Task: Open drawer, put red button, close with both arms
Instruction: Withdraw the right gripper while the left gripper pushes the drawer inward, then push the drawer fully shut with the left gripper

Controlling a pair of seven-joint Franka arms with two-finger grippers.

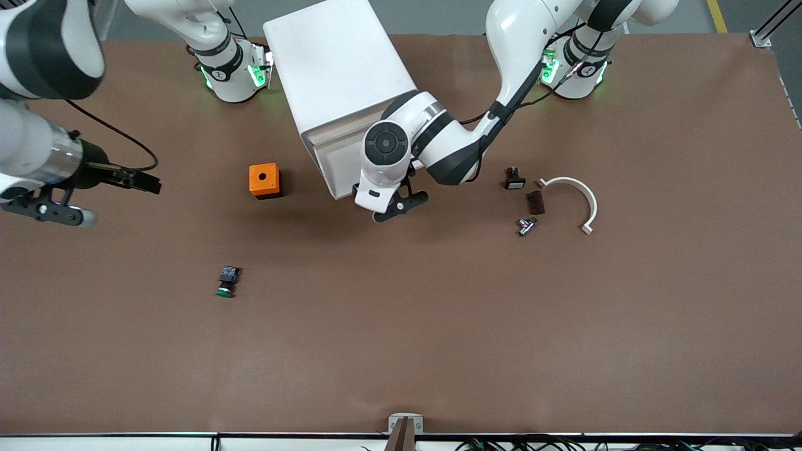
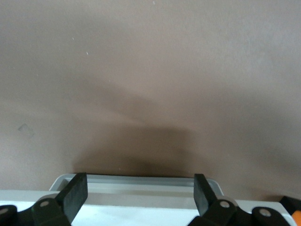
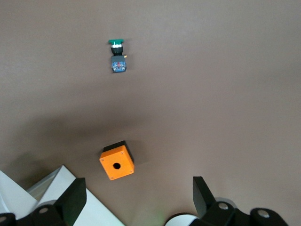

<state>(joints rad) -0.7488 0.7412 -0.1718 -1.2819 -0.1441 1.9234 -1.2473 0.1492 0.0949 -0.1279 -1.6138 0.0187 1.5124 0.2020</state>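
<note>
**A:** What are the grippers doing?

**B:** The right gripper (image 3: 136,193) hangs over the right arm's end of the table, fingers spread wide, holding nothing. The left gripper (image 1: 391,203) is at the cabinet's (image 1: 332,62) front top edge, also wide open and empty. The drawer (image 2: 136,180) rim lies between its fingers; I cannot tell whether they touch it.

**A:** What's on the table?

**B:** One green button (image 1: 227,282), one orange box (image 1: 264,180), one cabinet, three small parts (image 1: 526,202) and one white curved strip (image 1: 579,200).

**A:** And the red button?

**B:** I cannot tell which small part it is.
</note>
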